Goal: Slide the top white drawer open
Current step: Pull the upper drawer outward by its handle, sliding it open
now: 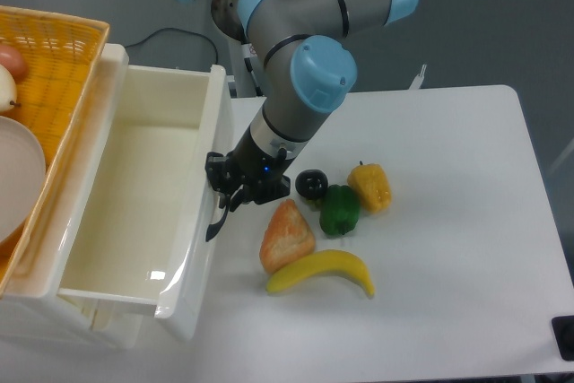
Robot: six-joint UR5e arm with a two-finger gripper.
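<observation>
No readable text, label, brand or number anywhere — all surfaces plain, unmarked.

The arm (296,33) is built of thick, smooth grey tubular links, each joint capped with a rounded light-blue cover, the nearest cap a glossy dome. Thin dark seams ring the links where the sections meet, and the wrist narrows through a pale grey collar into a black mounting block. The end effector (235,187) is black and compact, with short dark fingers and a small blue light glowing on its body.
</observation>
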